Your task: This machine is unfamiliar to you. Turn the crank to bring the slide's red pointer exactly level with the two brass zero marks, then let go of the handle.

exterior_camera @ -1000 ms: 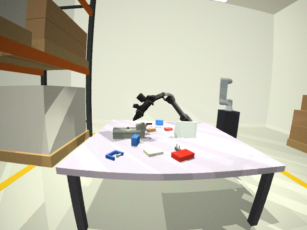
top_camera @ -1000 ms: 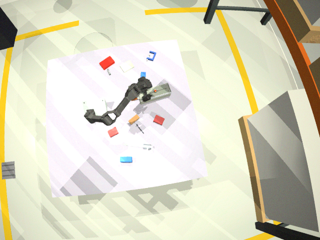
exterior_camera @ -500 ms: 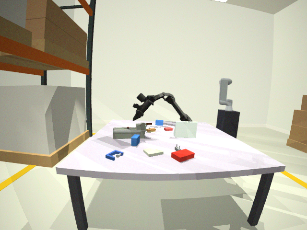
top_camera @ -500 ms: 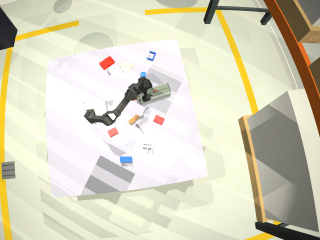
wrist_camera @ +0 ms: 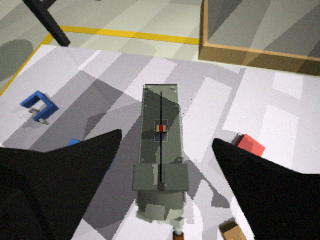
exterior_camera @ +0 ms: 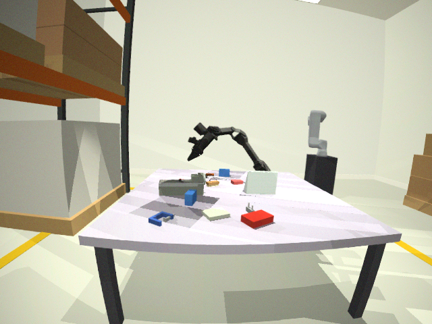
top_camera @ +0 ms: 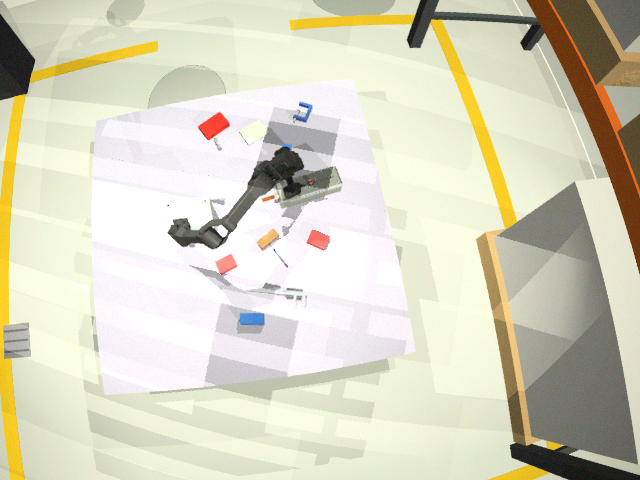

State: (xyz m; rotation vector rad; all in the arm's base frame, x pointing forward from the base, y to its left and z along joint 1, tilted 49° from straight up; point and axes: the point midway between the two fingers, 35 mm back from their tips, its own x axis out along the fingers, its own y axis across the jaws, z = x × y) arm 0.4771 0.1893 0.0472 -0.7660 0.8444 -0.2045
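The grey-green slide machine (top_camera: 316, 187) (exterior_camera: 176, 187) (wrist_camera: 160, 115) lies on the white table (top_camera: 155, 335) (exterior_camera: 314, 216). In the wrist view its red pointer (wrist_camera: 160, 128) sits on the dark centre slot between two small brass marks and looks about level with them; finer detail is too small to tell. The orange crank handle (top_camera: 267, 198) (wrist_camera: 177, 236) sticks out of the machine's near end block. My gripper (top_camera: 290, 189) (exterior_camera: 192, 157) (wrist_camera: 168, 138) is wide open and empty. It hangs well above the machine's crank end, pointing down, clear of the handle.
A blue cube (top_camera: 286, 146) (exterior_camera: 190, 197) stands apart from the machine. A blue clamp (top_camera: 298, 110) (exterior_camera: 158, 218) (wrist_camera: 40, 105), a cream block (top_camera: 253, 132), red blocks (top_camera: 214, 125) (top_camera: 317, 239) (wrist_camera: 250, 145), an orange block (top_camera: 267, 238) and a white box (exterior_camera: 260, 182) lie around.
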